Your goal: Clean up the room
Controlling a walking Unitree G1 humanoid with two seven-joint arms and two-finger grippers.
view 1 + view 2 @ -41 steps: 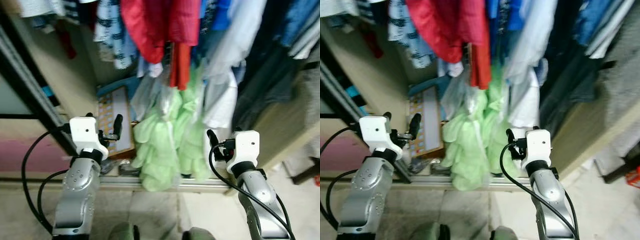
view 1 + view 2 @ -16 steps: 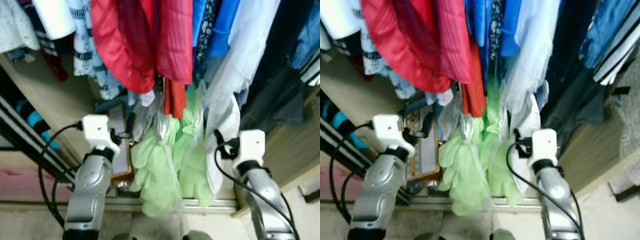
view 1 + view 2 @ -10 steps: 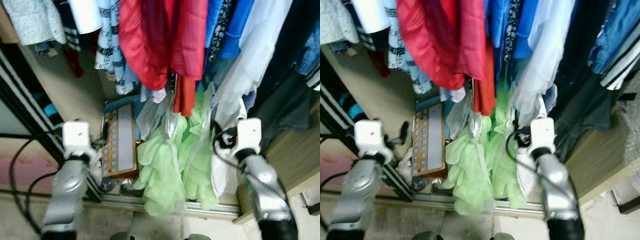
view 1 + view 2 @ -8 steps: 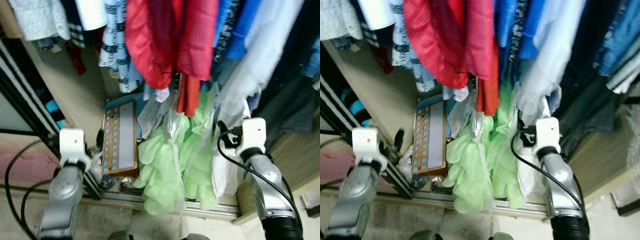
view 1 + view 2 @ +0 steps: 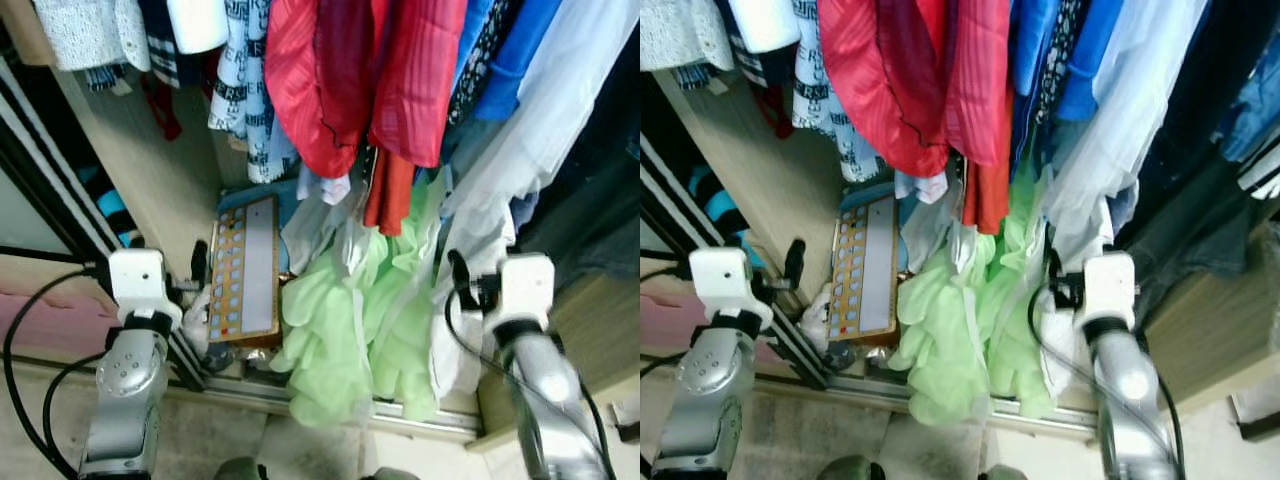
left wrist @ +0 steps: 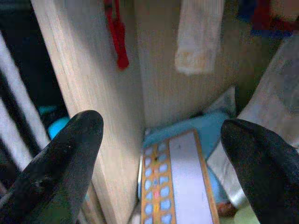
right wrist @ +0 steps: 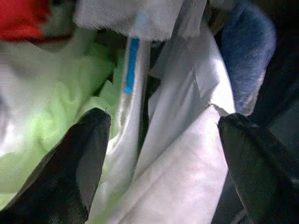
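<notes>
I stand before an open wardrobe full of hanging clothes: red garments [image 5: 345, 90], blue ones [image 5: 505, 60], a white shirt [image 5: 480, 215] and a pale green garment [image 5: 345, 335] that reaches down to the floor rail. My left gripper [image 5: 197, 272] is open and holds nothing, level with the wooden side partition [image 6: 93, 70]. It points at an orange-framed board with coloured dots [image 5: 245, 272]. My right gripper [image 5: 460, 280] is open against the hem of the white shirt [image 7: 187, 140], with white cloth lying between its fingers [image 7: 79, 163] and the green garment [image 7: 42, 135] beside it.
A sliding-door rail [image 5: 330, 400] runs along the wardrobe's foot. Dark door frames [image 5: 45, 170] stand at the left. A wooden wall [image 5: 610, 320] closes the right side. Small clutter lies by the board on the wardrobe floor.
The view has come nearer to the wardrobe and tilted up. My left arm has shifted left to the partition. My right gripper has come up against the white shirt.
</notes>
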